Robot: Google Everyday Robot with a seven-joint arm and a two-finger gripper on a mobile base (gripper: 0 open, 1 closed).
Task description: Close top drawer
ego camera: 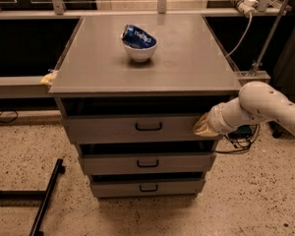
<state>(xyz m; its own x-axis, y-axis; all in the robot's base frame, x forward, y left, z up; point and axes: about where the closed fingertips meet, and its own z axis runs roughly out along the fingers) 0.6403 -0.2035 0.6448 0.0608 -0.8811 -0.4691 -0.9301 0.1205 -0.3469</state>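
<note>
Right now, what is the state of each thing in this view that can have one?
Top drawer: not far out; fully shut or not, cannot tell.
Middle drawer: not pulled out.
Bottom drawer: not pulled out.
Tool: at the right end of the top drawer's front, seems to touch it.
Bowl: upright on the cabinet top, holding a can.
Can: blue, lying tilted in the bowl.

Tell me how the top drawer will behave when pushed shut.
The top drawer looks like rigid metal, so it should slide straight back rather than flex. The gripper sits at the front's right end, off the central handle, so an off-centre push might skew or bind it.
</note>
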